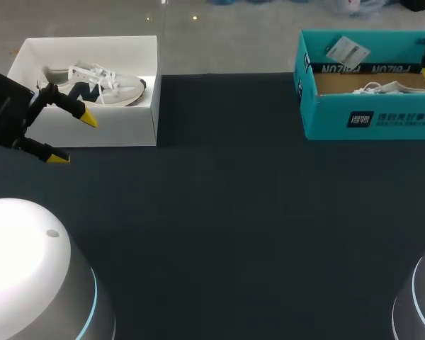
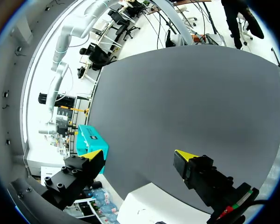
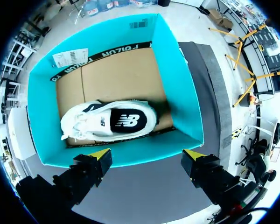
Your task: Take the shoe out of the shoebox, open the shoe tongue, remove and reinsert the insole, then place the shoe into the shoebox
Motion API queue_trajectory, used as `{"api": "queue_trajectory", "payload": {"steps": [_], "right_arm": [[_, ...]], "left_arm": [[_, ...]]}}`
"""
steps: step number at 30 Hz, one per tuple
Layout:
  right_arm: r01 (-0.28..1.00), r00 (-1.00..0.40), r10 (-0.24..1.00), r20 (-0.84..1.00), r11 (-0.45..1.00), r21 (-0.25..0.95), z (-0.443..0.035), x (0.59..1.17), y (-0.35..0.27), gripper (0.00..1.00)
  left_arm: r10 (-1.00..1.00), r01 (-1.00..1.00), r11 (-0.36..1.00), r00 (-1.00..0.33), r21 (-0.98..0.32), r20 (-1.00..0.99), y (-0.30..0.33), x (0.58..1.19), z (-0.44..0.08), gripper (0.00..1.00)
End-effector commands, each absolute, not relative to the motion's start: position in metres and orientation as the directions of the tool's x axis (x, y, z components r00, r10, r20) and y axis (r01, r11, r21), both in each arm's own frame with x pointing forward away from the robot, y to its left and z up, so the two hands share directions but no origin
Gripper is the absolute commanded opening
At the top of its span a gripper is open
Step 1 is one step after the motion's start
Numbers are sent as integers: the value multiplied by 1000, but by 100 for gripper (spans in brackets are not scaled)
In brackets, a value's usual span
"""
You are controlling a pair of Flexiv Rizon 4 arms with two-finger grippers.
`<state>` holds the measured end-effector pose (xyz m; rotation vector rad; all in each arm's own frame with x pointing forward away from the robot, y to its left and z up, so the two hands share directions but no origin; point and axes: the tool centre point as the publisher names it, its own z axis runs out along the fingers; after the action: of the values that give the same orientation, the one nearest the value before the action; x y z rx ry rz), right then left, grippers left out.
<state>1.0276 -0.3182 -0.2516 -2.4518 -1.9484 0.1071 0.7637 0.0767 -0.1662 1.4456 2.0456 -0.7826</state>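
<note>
Dark matte table, evenly lit.

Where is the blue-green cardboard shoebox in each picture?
Head view: the blue-green cardboard shoebox sits at the far right of the dark table.
Left wrist view: small, just past one finger of the left claw.
Right wrist view: big, just ahead of the right claw.
Shared landmark: the dark table.

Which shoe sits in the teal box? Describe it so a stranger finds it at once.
On the dark table, go to the teal box at the far right. The white shoe lies on its cardboard floor by the near wall. It shows a black insole and sits in teal, whereas the grey shoe sits in the white box at far left.
</note>
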Motion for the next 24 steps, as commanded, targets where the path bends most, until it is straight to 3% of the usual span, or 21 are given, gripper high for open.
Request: {"api": "queue_trajectory", "payload": {"steps": [1, 5, 10, 19, 24], "right_arm": [[986, 168, 986, -4, -168, 25, -248, 983, -301, 100], [993, 121, 992, 15, -122, 12, -255, 959, -288, 100], [993, 121, 992, 15, -122, 12, -255, 959, -288, 100], [993, 121, 992, 15, -122, 12, -255, 959, -288, 100], [993, 121, 992, 15, -122, 12, -255, 959, -288, 100]], "left_arm": [[658, 950, 268, -303, -162, -690, 76, 764, -166, 100], [757, 987, 109, -159, -117, -634, 108, 785, -169, 100], [819, 1000, 12, -24, -24, -574, 140, 821, -159, 100], [919, 996, -75, 52, -45, -390, 174, 896, -144, 100], [959, 994, 20, -50, -111, -278, 178, 926, -149, 100]]}}
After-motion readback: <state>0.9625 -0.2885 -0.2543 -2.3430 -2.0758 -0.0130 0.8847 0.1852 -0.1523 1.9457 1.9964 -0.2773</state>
